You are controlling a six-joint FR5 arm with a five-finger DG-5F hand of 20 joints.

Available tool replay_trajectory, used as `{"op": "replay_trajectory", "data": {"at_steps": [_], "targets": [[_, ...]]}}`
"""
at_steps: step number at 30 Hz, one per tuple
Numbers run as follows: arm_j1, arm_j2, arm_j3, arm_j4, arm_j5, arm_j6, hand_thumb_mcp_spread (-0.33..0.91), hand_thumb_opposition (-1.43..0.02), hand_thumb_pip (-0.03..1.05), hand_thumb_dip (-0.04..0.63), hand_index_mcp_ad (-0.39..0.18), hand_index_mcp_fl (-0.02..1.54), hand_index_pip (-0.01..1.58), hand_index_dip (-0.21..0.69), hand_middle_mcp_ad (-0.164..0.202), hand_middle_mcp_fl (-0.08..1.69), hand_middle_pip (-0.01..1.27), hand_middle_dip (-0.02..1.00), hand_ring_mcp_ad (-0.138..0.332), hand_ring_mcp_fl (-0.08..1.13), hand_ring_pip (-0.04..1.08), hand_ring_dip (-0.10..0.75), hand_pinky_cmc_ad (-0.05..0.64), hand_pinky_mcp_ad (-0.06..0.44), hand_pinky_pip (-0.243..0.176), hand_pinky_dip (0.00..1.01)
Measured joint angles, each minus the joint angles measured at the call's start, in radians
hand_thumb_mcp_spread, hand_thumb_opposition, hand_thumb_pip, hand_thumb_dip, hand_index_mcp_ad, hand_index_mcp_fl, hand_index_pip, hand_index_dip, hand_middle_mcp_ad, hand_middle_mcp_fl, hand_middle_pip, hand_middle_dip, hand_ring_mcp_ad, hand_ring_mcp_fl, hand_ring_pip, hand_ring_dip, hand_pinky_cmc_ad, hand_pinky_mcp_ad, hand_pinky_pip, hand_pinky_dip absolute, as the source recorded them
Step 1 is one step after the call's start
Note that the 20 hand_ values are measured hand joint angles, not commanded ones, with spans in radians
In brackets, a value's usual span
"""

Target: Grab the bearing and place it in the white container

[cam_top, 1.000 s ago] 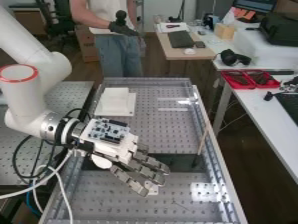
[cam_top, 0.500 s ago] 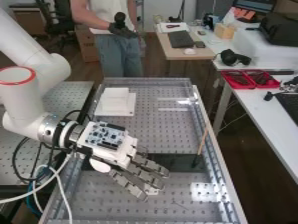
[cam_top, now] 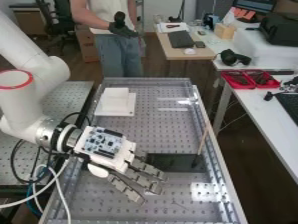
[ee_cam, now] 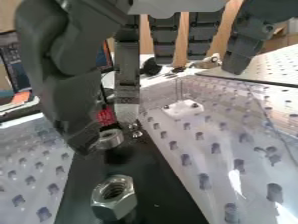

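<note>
Bearing (ee_cam: 112,140): one, ring-shaped, metal. In the wrist view it is sitting at the thumb tip of the hand (cam_top: 112,160), over the dark plate (cam_top: 174,162). Its round face is tilting, with the hole partly showing; being round, it is giving no long side. Contact with the thumb (ee_cam: 70,95) I cannot tell.

Hand: one, at the lower left of centre in the high view, being wide, with fingers (cam_top: 148,184) straight and spread, pointing to the lower right, not curling round anything.

White container (cam_top: 114,104): one, lying at the upper left of the worktop (cam_top: 153,130). It is looking squarish, so no clear long axis.

Dark plate: one, long axis running left to right in the high view, right of the fingers. Stick (cam_top: 203,137): one, standing near the worktop's right edge, long axis going nearly up and down, top leaning slightly right, dark end low.

View differences: the high view is giving the container, stick and two-part red tray (cam_top: 249,80) at the right; the wrist view is adding the bearing, one hex nut (ee_cam: 114,196) with its hole facing up, and one white block (ee_cam: 182,108) carrying two dark screw heads.
</note>
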Motion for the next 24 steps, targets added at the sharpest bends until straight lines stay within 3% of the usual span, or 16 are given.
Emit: {"op": "replay_trajectory", "data": {"at_steps": [7,24], "targets": [[0.002,0.001,-0.01,0.022,0.003,0.01,0.4,-0.83,0.56,0.236,-0.063,0.14,1.47,0.201,0.093,-0.01,0.13,0.14,0.164,0.0,0.09,0.026,0.405,0.304,-0.091,0.18],[0.012,-0.009,-0.007,0.018,0.014,-0.03,0.4,-0.83,0.56,0.236,-0.063,0.16,1.47,0.199,0.089,-0.01,0.13,0.14,0.164,0.0,0.09,0.026,0.405,0.304,-0.091,0.18]]}}
